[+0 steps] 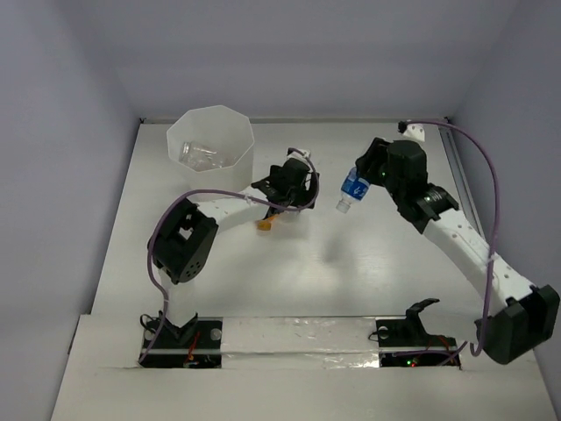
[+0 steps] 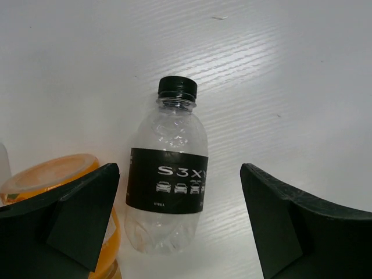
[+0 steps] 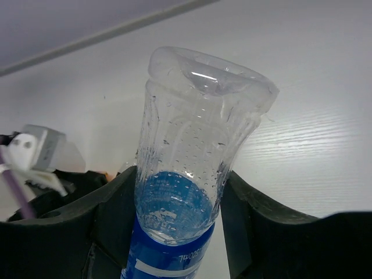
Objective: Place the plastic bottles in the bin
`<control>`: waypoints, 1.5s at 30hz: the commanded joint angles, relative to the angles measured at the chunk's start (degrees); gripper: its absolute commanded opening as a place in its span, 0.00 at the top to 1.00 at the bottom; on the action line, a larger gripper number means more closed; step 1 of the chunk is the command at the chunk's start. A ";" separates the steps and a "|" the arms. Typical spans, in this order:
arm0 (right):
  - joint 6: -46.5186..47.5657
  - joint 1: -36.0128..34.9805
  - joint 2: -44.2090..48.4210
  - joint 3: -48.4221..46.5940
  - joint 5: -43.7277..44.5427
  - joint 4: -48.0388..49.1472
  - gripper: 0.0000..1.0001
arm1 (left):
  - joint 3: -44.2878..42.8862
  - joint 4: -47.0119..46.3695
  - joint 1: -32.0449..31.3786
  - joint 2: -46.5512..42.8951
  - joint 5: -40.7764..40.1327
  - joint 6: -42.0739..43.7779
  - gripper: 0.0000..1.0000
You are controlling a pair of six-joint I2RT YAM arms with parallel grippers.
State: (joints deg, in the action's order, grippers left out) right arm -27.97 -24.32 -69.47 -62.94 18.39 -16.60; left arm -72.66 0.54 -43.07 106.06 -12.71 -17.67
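— Where is your left hand?
— My left hand (image 2: 180, 197) is open, one finger on each side of the clear plastic bottle with black cap and black label (image 2: 168, 186), which lies on the white worktop (image 2: 290, 87). Its long axis crosses my closing line, so I think I only need to descend.
— And the other?
— My right hand (image 3: 177, 192) grips the clear blue-labelled bottle (image 3: 192, 145) in the air. The tall translucent white bin (image 1: 219, 175) is nearer to my left arm.
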 commanded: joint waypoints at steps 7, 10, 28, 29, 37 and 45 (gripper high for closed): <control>3.01 0.41 13.83 -1.57 3.85 -8.62 0.70 | -3.54 -0.09 -0.70 5.65 -2.32 0.71 0.30; 3.09 0.41 17.00 -4.38 1.66 -8.89 0.69 | -3.10 -1.94 -1.32 4.51 -1.44 0.53 0.54; 1.77 -6.95 -0.82 -32.93 -13.65 3.40 0.71 | 18.77 -11.00 -4.30 -46.00 -1.95 -7.11 0.65; 1.77 -7.84 -4.41 -34.60 -13.73 4.20 0.71 | 20.79 -10.30 -4.30 -51.16 -3.10 -8.24 0.65; 2.56 -14.71 -28.30 -64.18 -12.07 1.76 0.71 | 21.95 5.78 -4.30 -73.87 -22.75 -10.72 0.65; 2.13 -17.43 -45.91 -78.38 -9.78 5.70 0.72 | 18.26 10.01 -4.30 -84.79 -32.37 -7.21 0.65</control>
State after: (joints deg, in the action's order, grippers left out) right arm -25.76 -40.64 -111.59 -136.38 7.16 -15.38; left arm -52.47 9.06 -47.51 20.80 -39.92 -26.76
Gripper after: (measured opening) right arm 0.582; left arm 0.484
